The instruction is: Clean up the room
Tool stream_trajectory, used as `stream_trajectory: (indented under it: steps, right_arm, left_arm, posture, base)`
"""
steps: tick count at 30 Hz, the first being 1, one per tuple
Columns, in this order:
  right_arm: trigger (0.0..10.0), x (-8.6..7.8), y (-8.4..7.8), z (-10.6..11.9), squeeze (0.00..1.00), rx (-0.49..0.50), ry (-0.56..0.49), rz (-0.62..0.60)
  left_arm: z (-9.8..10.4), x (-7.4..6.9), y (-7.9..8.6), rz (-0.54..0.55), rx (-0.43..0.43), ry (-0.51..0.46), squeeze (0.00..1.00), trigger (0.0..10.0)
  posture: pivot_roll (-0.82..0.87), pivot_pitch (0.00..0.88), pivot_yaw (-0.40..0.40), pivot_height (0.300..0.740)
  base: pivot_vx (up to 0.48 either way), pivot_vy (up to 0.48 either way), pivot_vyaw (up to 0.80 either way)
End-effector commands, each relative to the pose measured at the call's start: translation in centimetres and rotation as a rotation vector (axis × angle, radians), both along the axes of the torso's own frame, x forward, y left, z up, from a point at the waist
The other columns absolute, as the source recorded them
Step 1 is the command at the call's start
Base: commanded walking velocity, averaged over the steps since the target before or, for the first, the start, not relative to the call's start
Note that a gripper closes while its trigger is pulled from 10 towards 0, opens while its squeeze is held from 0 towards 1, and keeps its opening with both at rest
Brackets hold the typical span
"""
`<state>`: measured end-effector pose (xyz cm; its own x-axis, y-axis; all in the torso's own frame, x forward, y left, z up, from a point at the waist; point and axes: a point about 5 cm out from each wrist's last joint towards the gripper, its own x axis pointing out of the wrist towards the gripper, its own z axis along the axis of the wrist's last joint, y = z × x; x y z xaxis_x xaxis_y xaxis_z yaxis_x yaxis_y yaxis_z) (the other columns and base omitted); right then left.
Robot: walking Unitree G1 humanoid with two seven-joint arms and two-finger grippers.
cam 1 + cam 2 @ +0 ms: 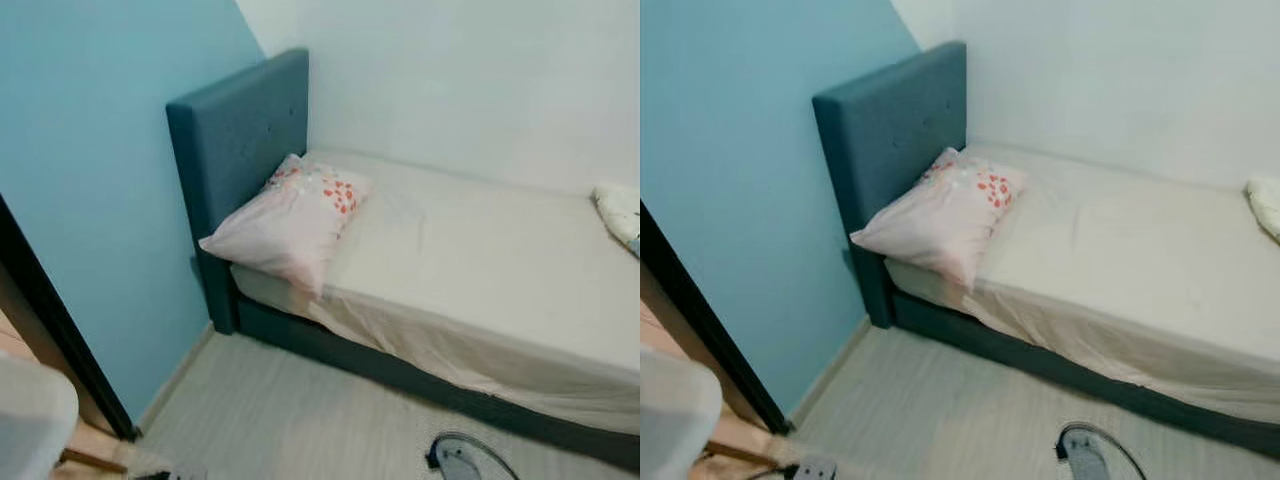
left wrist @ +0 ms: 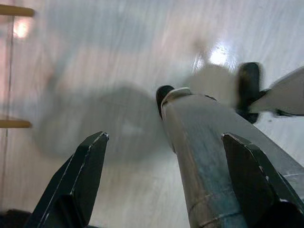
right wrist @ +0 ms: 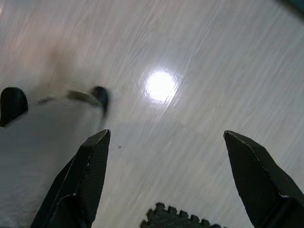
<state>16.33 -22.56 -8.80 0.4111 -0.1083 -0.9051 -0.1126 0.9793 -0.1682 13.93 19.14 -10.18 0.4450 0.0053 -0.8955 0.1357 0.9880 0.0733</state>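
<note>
The pillow [image 1: 290, 225] lies askew at the bed's [image 1: 480, 260] head end, overhanging the mattress edge, well ahead of both arms. The left gripper [image 2: 161, 180] and right gripper [image 3: 166, 180] hang over the floor [image 3: 190, 47], fingers released and empty. The robot should step closer before reaching, then square the pillow against the headboard [image 1: 240, 130].

You have one bed [image 1: 480, 260] with one teal headboard [image 1: 240, 130], one flower-print pillow [image 1: 290, 225] at its head, and part of the robot's own right arm above the floor [image 1: 280, 420].
</note>
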Motion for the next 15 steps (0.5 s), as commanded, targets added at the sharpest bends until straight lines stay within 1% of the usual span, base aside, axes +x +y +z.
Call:
stream_trajectory:
  steps: [1,3,4,6,7,10,12,13,14,15]
  right_arm:
    - [10.0,0.2,-0.1,0.1,0.0,-0.014,-0.011,-0.002]
    - [10.0,0.0,0.5,-0.1,0.0,-0.009,-0.01,-0.002]
    - [10.0,0.0,0.5,-0.1,0.0,-0.009,-0.01,-0.002]
    - [10.0,0.1,1.1,-0.2,0.0,-0.004,-0.012,-0.001]
    - [10.0,0.1,1.1,-0.2,0.0,-0.004,-0.012,-0.001]
    - [10.0,0.7,2.1,-0.1,0.0,0.005,-0.026,-0.003]
    - [10.0,0.9,2.3,-0.1,0.0,0.006,-0.029,-0.003]
    - [10.0,1.4,2.7,0.1,0.0,0.011,-0.048,-0.01]
    - [10.0,1.4,2.7,0.1,0.0,0.011,-0.048,-0.01]
    - [10.0,1.7,2.7,0.2,0.0,0.017,-0.06,-0.029]
  left_arm:
    - [0.1,0.3,-0.3,-0.013,-0.003,0.001,0.0,10.0]
    - [0.1,0.7,-0.7,-0.015,-0.003,0.001,0.0,10.0]
    - [0.1,0.7,-0.7,-0.015,-0.003,0.001,0.0,10.0]
    - [0.1,0.9,-1.2,-0.017,-0.006,0.001,0.0,10.0]
    - [0.1,0.9,-1.2,-0.017,-0.006,0.001,0.0,10.0]
    - [0.3,1.7,-2.3,-0.023,-0.015,-0.005,0.0,10.0]
    - [0.4,1.9,-2.5,-0.025,-0.018,-0.008,0.0,10.0]
    - [0.6,2.7,-3.3,-0.03,-0.025,-0.02,0.0,10.0]
    - [0.6,2.7,-3.3,-0.03,-0.025,-0.02,0.0,10.0]
    - [0.8,3.1,-3.6,-0.032,-0.028,-0.026,0.0,10.0]
  posture:
    - [0.03,0.0,-0.022,0.74]
    - [0.03,0.0,-0.021,0.74]
    - [0.03,0.0,-0.021,0.74]
    - [0.03,0.0,-0.02,0.74]
    - [0.03,0.0,-0.02,0.74]
    - [0.03,0.0,-0.016,0.74]
    - [0.03,0.0,-0.016,0.74]
    - [0.03,0.0,-0.014,0.74]
    - [0.03,0.0,-0.014,0.74]
    - [0.03,0.0,-0.013,0.74]
  base:
    - [0.0,-0.341,0.0]
    - [0.0,-0.345,0.0]
    - [0.0,-0.345,0.0]
    - [0.0,-0.48,0.0]
    - [0.0,-0.48,0.0]
    - [0.0,-0.48,0.0]
    - [0.0,-0.48,0.0]
    - [0.0,-0.48,0.0]
    - [0.0,-0.48,0.0]
    - [0.0,-0.48,0.0]
